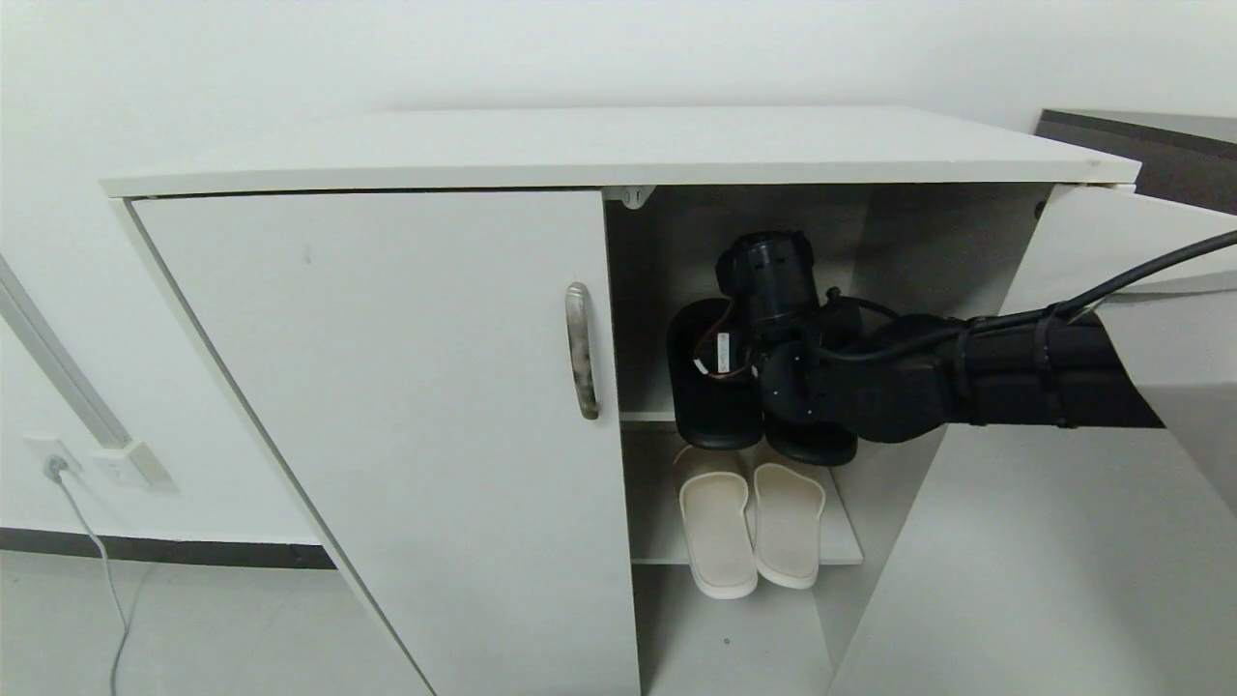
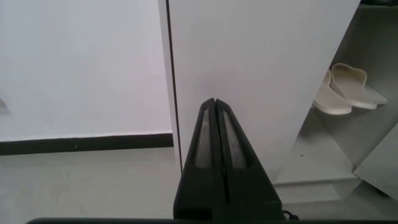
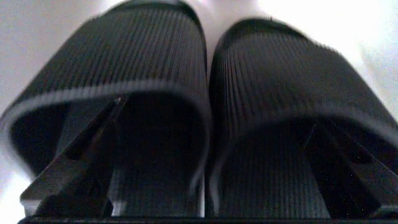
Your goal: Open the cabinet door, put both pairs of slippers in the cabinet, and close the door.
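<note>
The white cabinet (image 1: 580,145) has its left door (image 1: 387,406) closed and its right door (image 1: 1015,561) swung open. A pair of black slippers (image 1: 710,387) lies on the upper shelf, heels over the shelf edge. My right arm (image 1: 870,377) reaches in to them. In the right wrist view my right gripper (image 3: 214,112) is open, one finger under the strap of each black slipper (image 3: 143,74). A pair of white slippers (image 1: 749,522) (image 2: 342,87) rests on the lower shelf. My left gripper (image 2: 214,106) is shut and empty, low in front of the closed door.
The closed door has a metal handle (image 1: 580,350) at its inner edge. A wall socket with a cable (image 1: 53,464) sits low on the left wall. A dark-edged piece of furniture (image 1: 1140,145) stands behind the cabinet on the right.
</note>
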### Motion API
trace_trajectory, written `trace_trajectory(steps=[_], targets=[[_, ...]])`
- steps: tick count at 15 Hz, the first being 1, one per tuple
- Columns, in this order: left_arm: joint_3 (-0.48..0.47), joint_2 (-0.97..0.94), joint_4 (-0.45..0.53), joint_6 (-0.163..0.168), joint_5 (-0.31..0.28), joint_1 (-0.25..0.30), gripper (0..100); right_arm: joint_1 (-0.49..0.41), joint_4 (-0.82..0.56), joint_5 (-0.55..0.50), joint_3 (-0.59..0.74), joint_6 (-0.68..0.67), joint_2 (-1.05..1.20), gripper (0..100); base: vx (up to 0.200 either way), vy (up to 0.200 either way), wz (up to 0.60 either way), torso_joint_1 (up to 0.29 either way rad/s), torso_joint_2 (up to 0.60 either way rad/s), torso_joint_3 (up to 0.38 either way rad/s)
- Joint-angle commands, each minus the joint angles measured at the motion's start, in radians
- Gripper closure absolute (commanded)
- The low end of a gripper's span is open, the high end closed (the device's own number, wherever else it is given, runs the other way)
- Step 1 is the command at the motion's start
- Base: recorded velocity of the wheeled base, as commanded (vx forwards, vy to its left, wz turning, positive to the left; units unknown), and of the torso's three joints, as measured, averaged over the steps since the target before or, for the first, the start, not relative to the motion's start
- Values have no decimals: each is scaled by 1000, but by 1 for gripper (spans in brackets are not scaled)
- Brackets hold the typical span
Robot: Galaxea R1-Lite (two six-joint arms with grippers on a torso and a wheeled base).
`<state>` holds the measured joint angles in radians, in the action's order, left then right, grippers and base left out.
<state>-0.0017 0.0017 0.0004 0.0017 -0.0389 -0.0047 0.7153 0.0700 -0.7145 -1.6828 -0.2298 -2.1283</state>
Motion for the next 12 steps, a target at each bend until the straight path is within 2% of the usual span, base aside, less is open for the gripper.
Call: trace_trajectory(steps=[1, 3, 11, 12], targets=[[0, 0, 0, 0, 1, 0, 100, 24, 11, 0, 67, -3, 68, 0, 0, 0, 0, 0, 0, 0], [0, 0, 0, 0, -1, 0, 100, 49, 27, 0, 121, -5, 111, 0, 0, 0, 0, 0, 0, 0], [0, 0, 0, 1, -1, 0, 100, 204, 228, 23, 563, 3, 396, 0, 0, 0, 0, 0, 0, 0], [0, 0, 0, 1, -1, 0, 100, 211, 271, 52, 623, 4, 433, 100, 0, 0, 0, 0, 0, 0]])
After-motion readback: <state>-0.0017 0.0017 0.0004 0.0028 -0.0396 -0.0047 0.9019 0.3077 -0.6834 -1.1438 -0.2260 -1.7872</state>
